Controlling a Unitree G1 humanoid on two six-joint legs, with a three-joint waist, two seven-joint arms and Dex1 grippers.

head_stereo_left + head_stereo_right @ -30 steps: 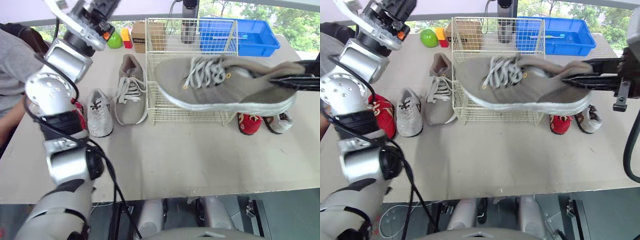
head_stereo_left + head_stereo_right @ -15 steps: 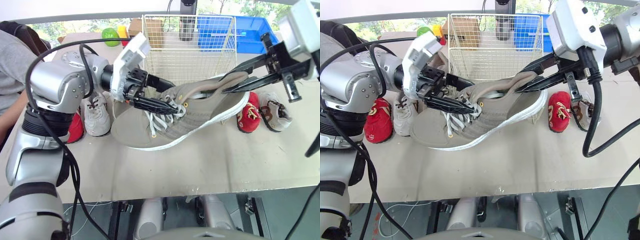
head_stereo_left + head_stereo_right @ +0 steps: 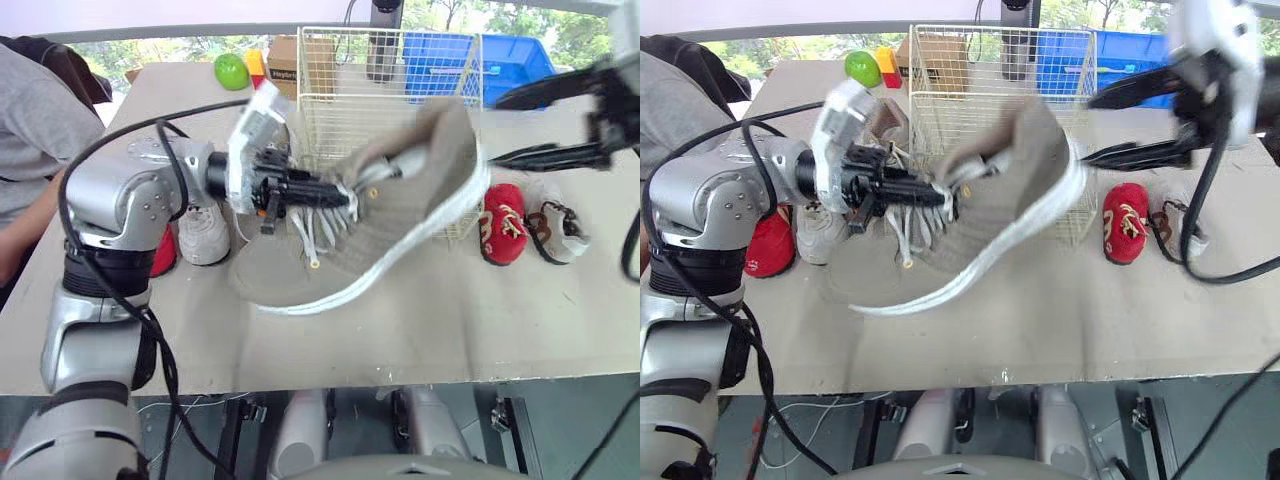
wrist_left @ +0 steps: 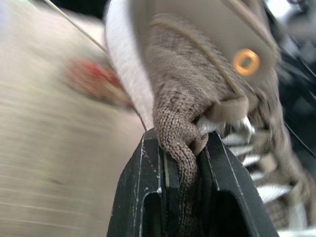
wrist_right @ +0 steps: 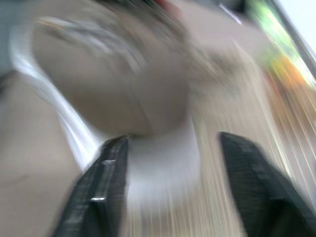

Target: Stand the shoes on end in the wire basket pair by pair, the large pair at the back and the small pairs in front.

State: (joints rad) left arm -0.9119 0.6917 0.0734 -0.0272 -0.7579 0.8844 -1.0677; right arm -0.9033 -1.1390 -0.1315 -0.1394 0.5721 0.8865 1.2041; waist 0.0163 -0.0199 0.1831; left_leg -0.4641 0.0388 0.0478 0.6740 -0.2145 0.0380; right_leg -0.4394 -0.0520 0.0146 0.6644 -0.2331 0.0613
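One large grey shoe (image 3: 400,215) aslant in left claw (image 3: 335,193), heel uppermost.

Six shoes: one big grey shoe (image 3: 400,215) aloft, one big grey shoe (image 3: 889,119) at the basket's (image 3: 330,60) 9 o'clock; one red shoe (image 3: 163,252) at its 8 o'clock, one red shoe (image 3: 500,236) at 4; one pale shoe (image 3: 205,232) at 8, one pale shoe (image 3: 556,233) at 4. One basket, one blue bin (image 3: 520,55), one green ball (image 3: 231,70), one box (image 3: 285,66), one person (image 3: 30,130).
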